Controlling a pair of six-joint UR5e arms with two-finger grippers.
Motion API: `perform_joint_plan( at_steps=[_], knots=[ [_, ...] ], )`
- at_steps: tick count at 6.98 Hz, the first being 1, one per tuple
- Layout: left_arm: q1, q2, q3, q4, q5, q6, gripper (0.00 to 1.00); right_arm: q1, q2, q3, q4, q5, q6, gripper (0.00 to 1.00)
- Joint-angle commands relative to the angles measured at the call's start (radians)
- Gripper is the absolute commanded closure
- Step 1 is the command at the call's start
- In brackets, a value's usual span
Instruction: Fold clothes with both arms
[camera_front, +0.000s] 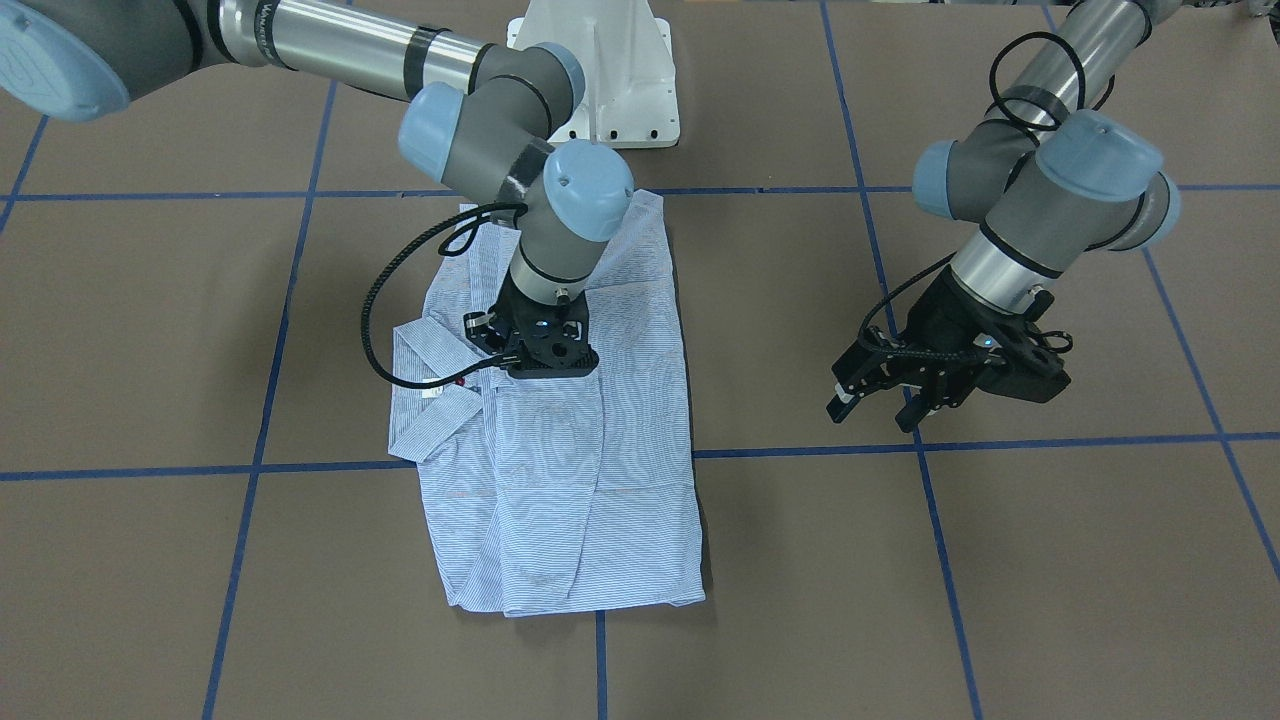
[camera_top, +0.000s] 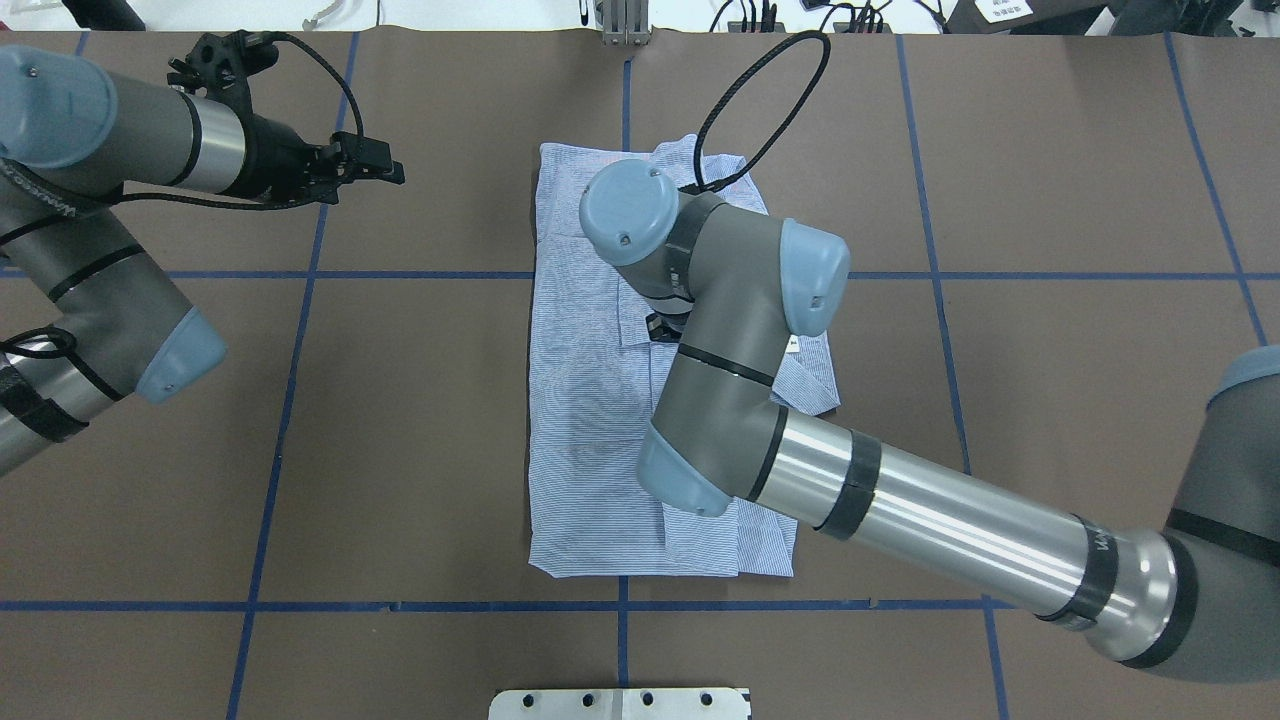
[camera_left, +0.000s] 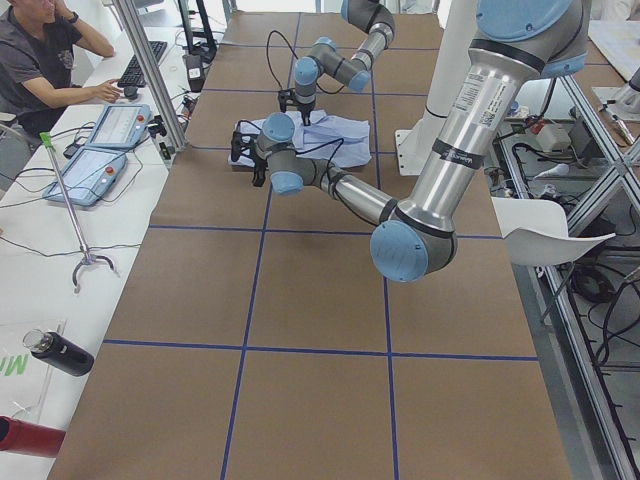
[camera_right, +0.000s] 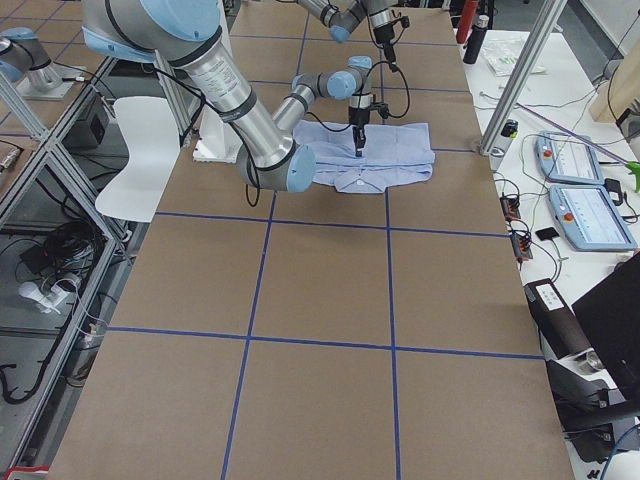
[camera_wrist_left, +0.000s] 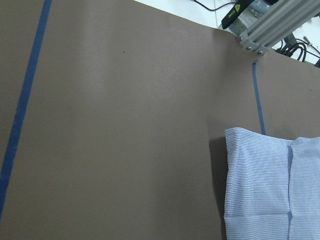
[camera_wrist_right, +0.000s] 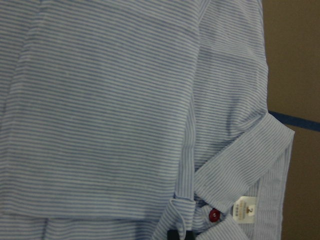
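The light blue striped shirt (camera_front: 580, 480) lies folded into a long rectangle on the brown table, its collar (camera_front: 430, 400) at one side. My right gripper (camera_front: 540, 372) is pressed down on the shirt beside the collar. In the right wrist view a dark fingertip (camera_wrist_right: 176, 235) shows at the bottom centre with a small raised fold of cloth at it, near the red button (camera_wrist_right: 214, 215) and the white label (camera_wrist_right: 245, 210). That gripper looks shut on the shirt (camera_top: 590, 450). My left gripper (camera_front: 870, 410) hangs open and empty above bare table, well away from the shirt (camera_wrist_left: 270, 185).
The white pedestal (camera_front: 610, 70) stands at the robot's edge of the table, just beyond the shirt. Blue tape lines (camera_front: 1000, 440) cross the brown table. A seated person (camera_left: 40, 60) and control tablets (camera_left: 100, 150) are at a side bench.
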Motion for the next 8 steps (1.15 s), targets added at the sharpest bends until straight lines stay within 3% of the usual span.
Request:
perform_joint_plan(
  at_steps=[1, 3, 4, 5, 6, 8],
  knots=[
    [0.0, -0.007, -0.001, 0.002, 0.0, -0.019, 0.0, 0.052, -0.239, 0.228, 0.093, 0.052, -0.088, 1.0],
    [0.0, -0.016, 0.002, 0.003, 0.0, -0.024, 0.0, 0.059, -0.394, 0.263, 0.265, 0.078, -0.093, 1.0],
    [0.0, -0.016, 0.002, 0.003, 0.002, -0.024, 0.0, 0.066, -0.419, 0.26, 0.307, 0.085, -0.1, 1.0],
    [0.0, -0.016, 0.002, 0.003, 0.0, -0.024, 0.0, 0.081, -0.418, 0.256, 0.307, 0.118, -0.105, 0.4],
    [0.0, -0.016, 0.002, 0.003, 0.002, -0.024, 0.0, 0.081, -0.407, 0.258, 0.307, 0.12, -0.091, 0.0],
    [0.0, -0.016, 0.002, 0.003, 0.0, -0.024, 0.0, 0.108, -0.384, 0.258, 0.307, 0.146, -0.091, 0.0]
  ],
)
